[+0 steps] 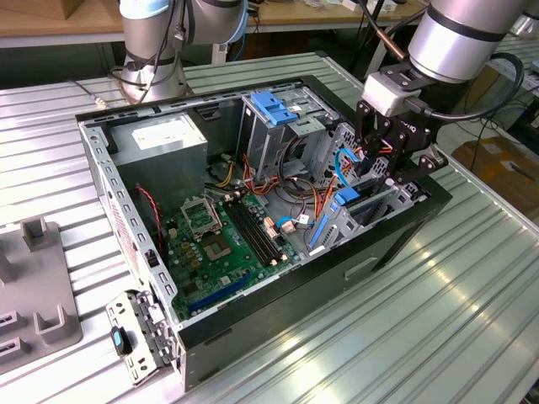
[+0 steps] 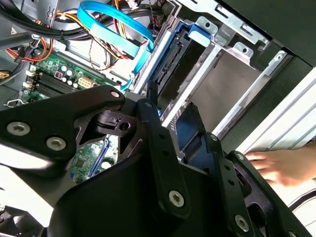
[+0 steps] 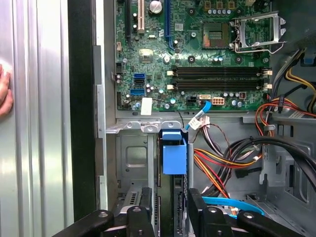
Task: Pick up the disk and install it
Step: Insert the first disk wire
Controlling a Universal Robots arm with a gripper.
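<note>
First wrist view: the gripper point(image 3: 170, 192), jaws narrow, holds the disk point(image 3: 174, 155) edge-on inside the computer case's point(image 3: 81, 98) drive bay point(image 3: 132, 158).

One computer case point(image 1: 253, 324), one motherboard point(image 1: 223, 240), one disk point(image 3: 174, 153)

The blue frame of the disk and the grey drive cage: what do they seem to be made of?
The blue frame looks like moulded plastic: uniform bright colour, soft matte sheen. The drive cage looks like bare sheet metal, probably steel: dull grey, stamped holes, folded edges.
</note>
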